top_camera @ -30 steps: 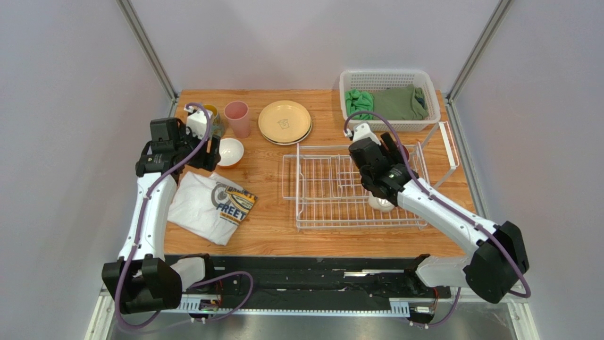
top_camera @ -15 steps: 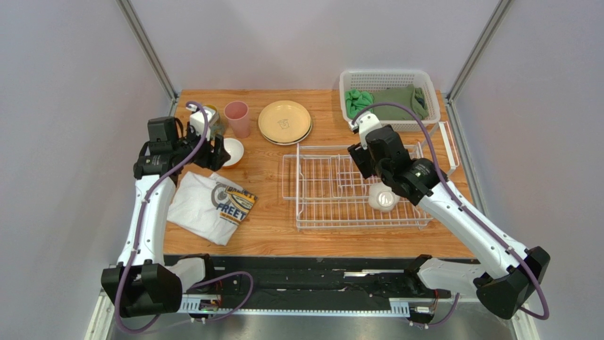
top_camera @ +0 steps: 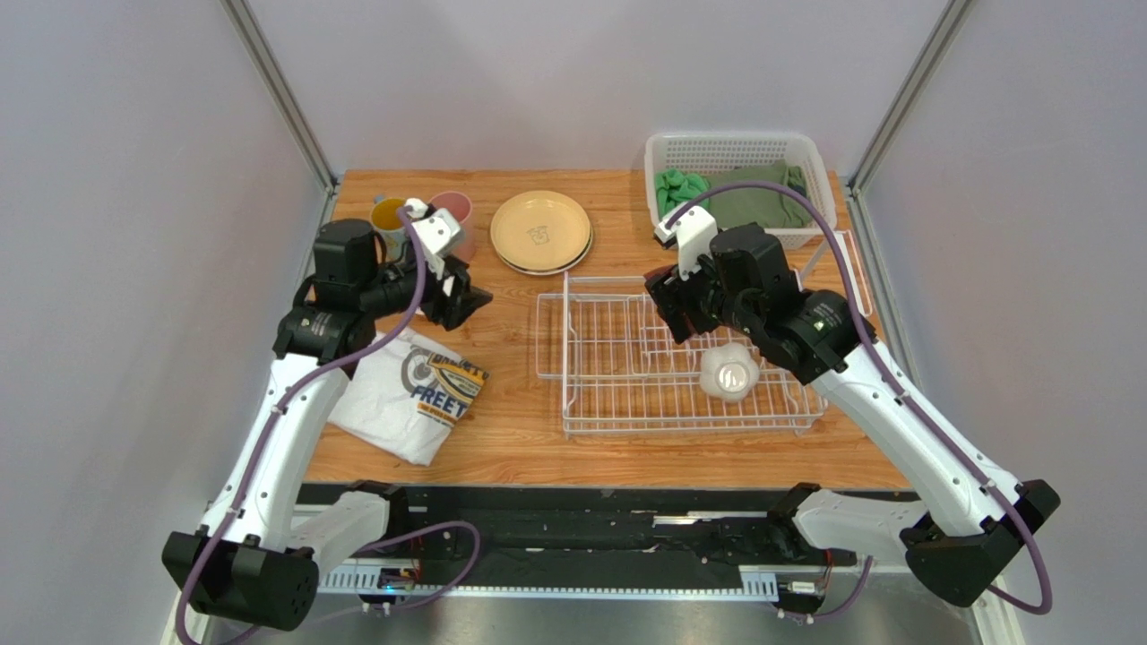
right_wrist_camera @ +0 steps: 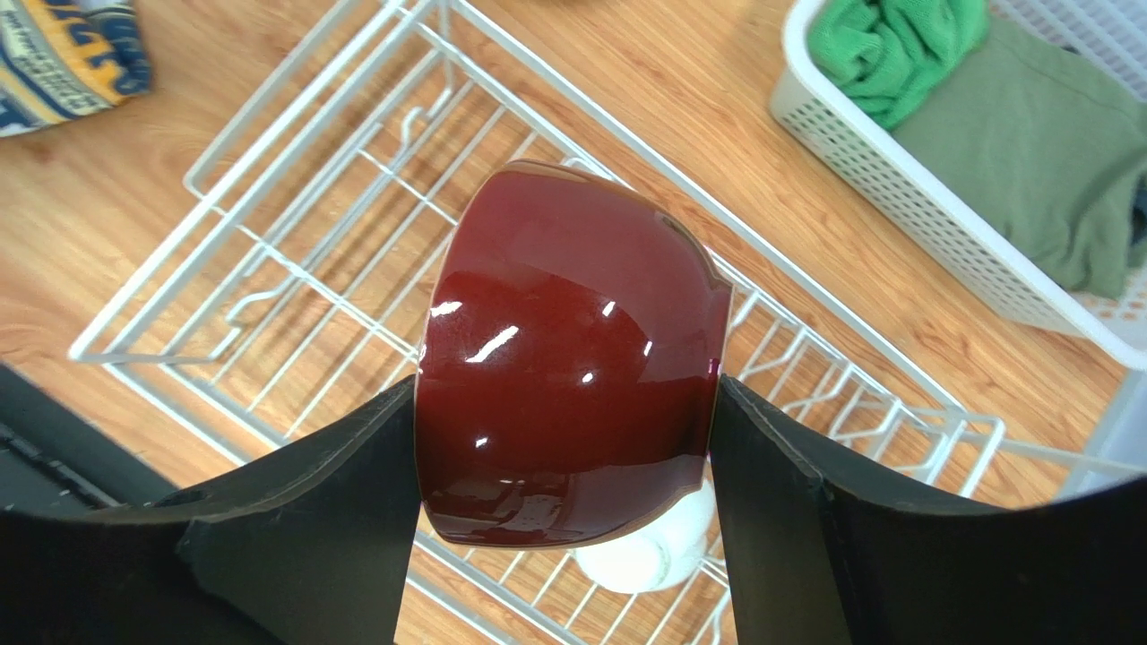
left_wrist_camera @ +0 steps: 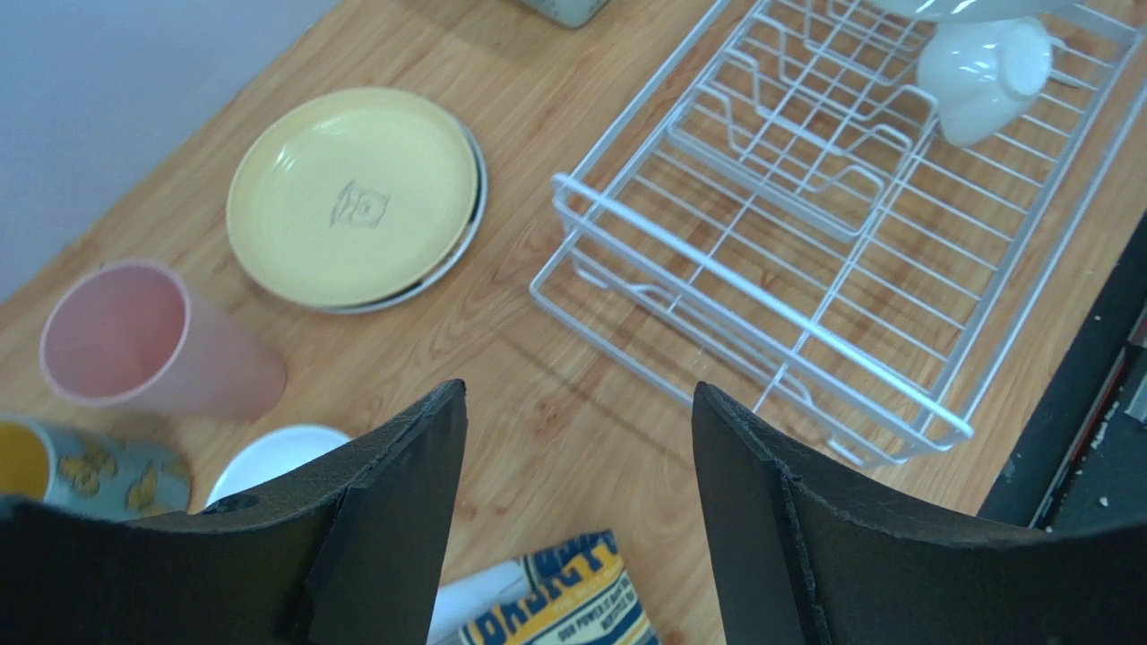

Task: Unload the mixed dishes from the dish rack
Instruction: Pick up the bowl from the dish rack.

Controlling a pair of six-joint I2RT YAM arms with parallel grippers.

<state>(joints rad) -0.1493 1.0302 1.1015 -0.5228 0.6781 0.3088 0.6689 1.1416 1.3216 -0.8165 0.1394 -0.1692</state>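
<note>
The dark red bowl (right_wrist_camera: 572, 356) is clamped between the widely spread fingers of the right gripper (right_wrist_camera: 566, 397) and held in the air over the far part of the dish rack (top_camera: 619, 379). Inside the rack a white cup (top_camera: 728, 372) is seen toward the right end, just below the bowl. Beyond the rack's far right corner a perforated white basket (top_camera: 734, 140) is set, filled with green cloths (top_camera: 738, 195). Left of the rack, bare wood lies open as far as the stacked tan plates (top_camera: 540, 231), pink cup (left_wrist_camera: 148, 350), patterned mug (left_wrist_camera: 81, 470) and small white bowl (left_wrist_camera: 276, 457). A printed T-shirt (top_camera: 404, 390) is spread at the near left. The left gripper (left_wrist_camera: 579, 444) is held open and empty above that stretch.
</note>
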